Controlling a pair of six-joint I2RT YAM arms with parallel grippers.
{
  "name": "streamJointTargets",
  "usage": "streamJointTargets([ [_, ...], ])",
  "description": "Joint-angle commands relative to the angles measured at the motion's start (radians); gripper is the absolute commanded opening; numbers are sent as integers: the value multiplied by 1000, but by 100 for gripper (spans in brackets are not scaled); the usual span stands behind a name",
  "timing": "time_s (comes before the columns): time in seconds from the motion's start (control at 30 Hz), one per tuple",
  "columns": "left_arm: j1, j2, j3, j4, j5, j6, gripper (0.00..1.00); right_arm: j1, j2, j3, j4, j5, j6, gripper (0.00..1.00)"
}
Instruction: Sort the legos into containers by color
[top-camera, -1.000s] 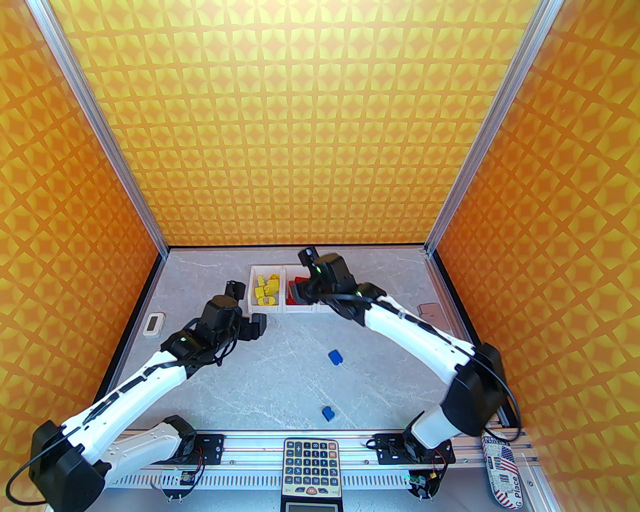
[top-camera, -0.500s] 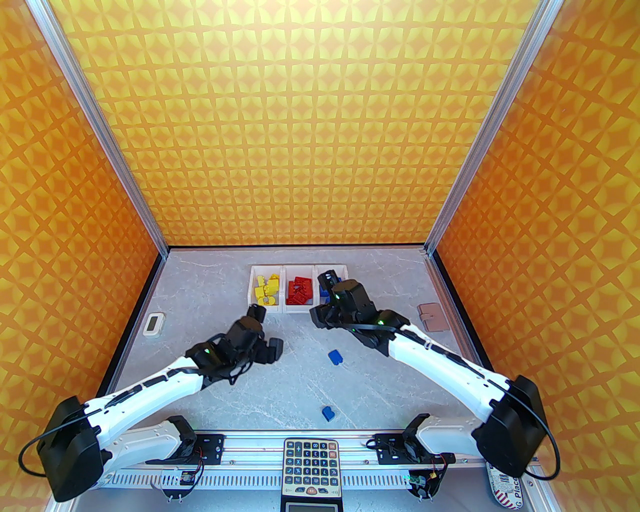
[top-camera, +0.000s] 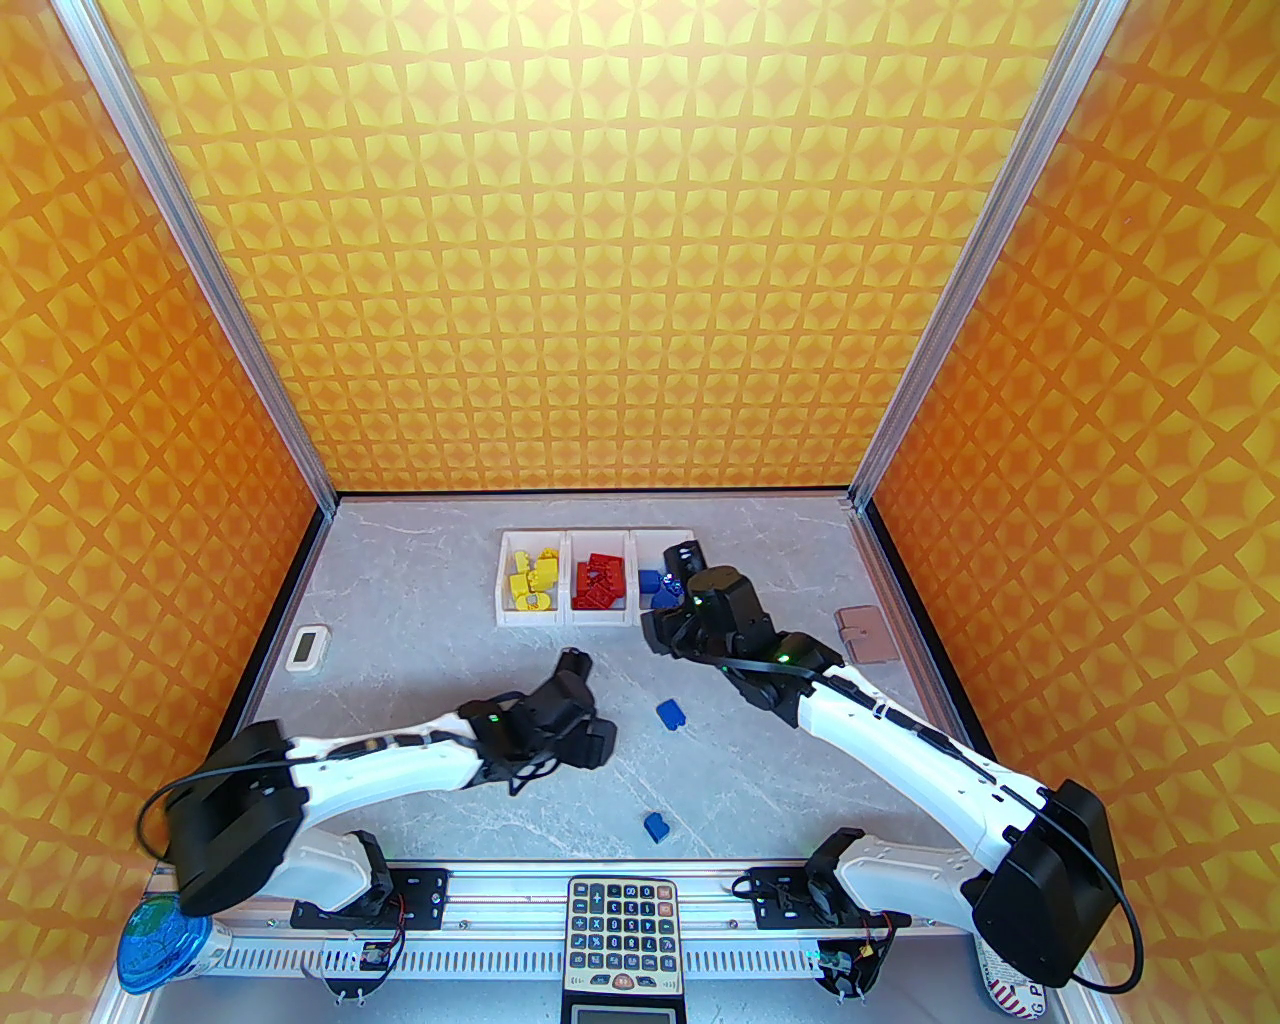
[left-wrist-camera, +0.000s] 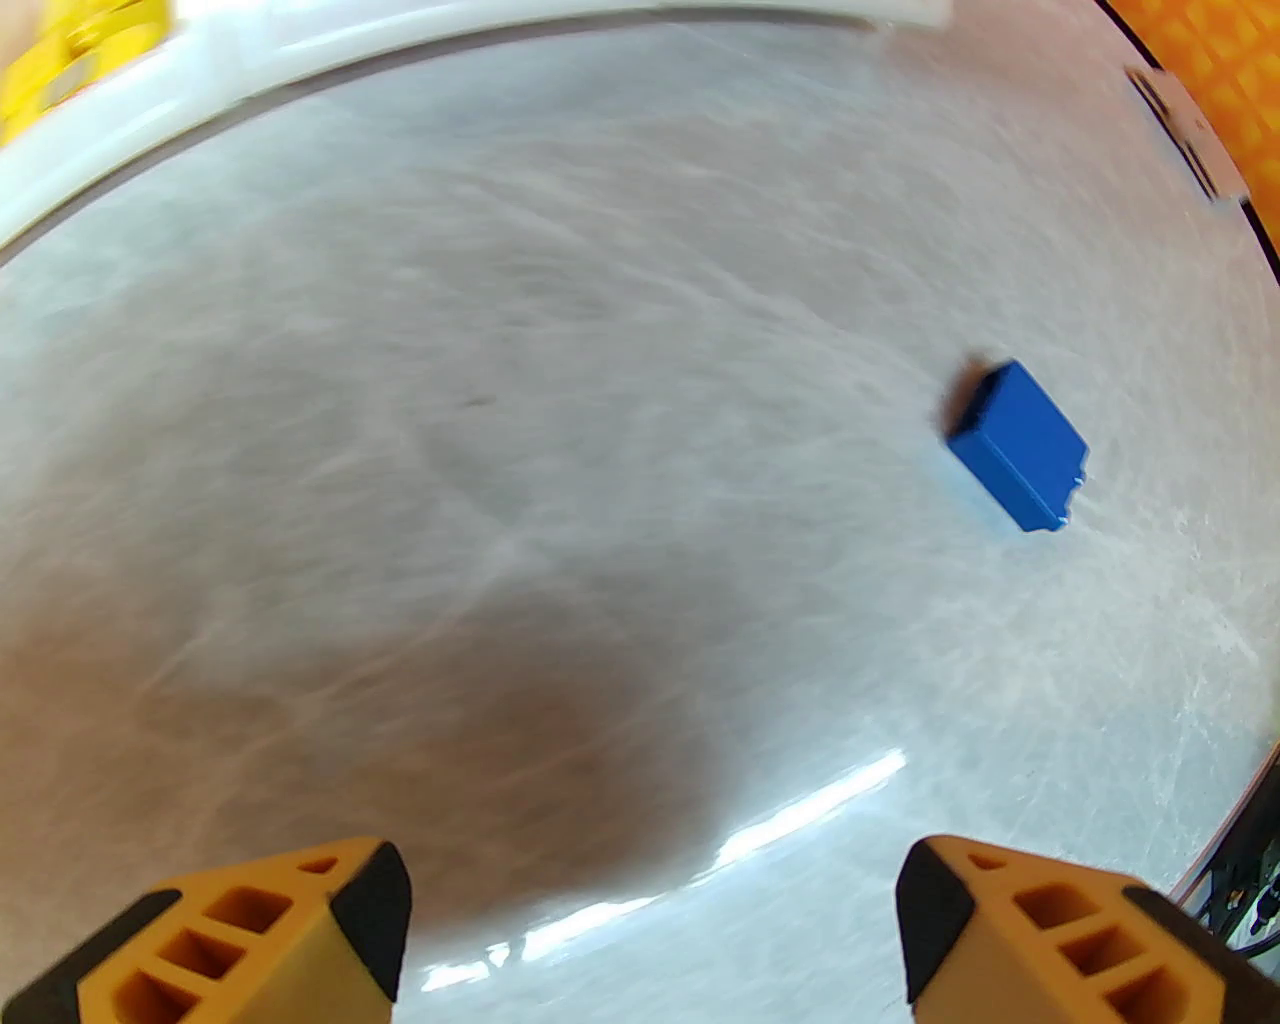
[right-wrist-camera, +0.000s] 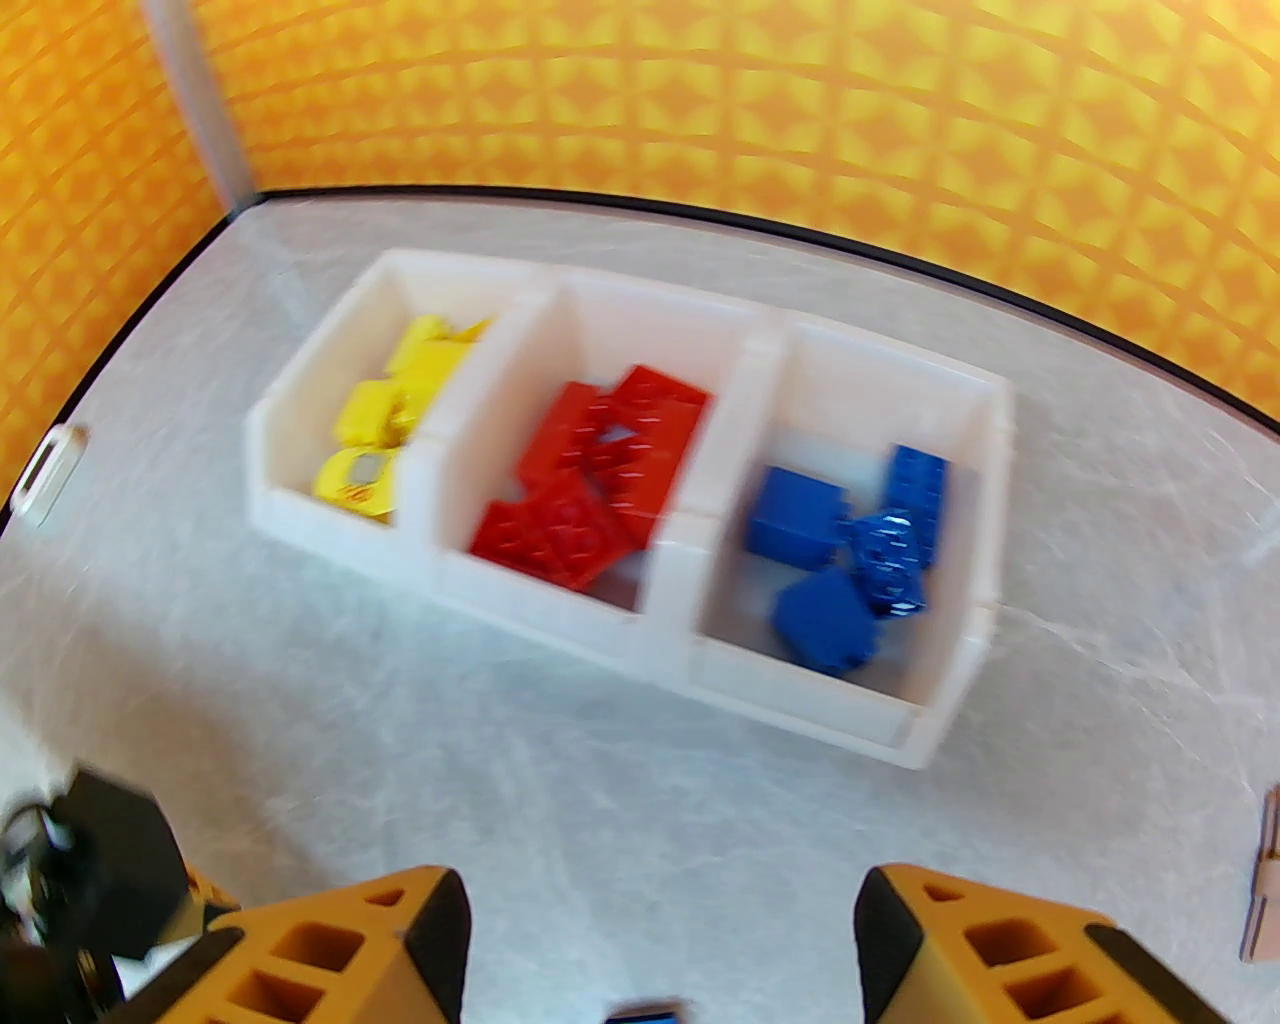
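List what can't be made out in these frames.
- Top view: right bin partly hidden by the right arm; brick count unclear.
- Right wrist view: blue bit cut off by the bottom edge; unidentifiable.
- Left wrist view: yellow bricks cut off at the corner, blurred.
- Top view: white device screen too small to read.

Bare table (left-wrist-camera: 480, 330) surrounds the blue lego (left-wrist-camera: 1018, 447) (containers (top-camera: 566, 616) stand well beyond).

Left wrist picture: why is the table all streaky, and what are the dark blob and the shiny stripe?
Left wrist view: the table is smeared like motion blur; the blob is a shadow, the stripe is light glare, and the blue brick looks fairly crisp. Right wrist view: the bins look softly blurred too. Top view: everything is sharp except the moving left arm.
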Motion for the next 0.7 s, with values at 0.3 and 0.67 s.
streamJointTargets([
  [0.3,-42,233,257,28,27,24,86,-91,-16,-28,-22,-12,60,68],
  [0.67,-41,422,466,-93,79,311,81,-146,-64,-40,-35,-26,68,69],
])
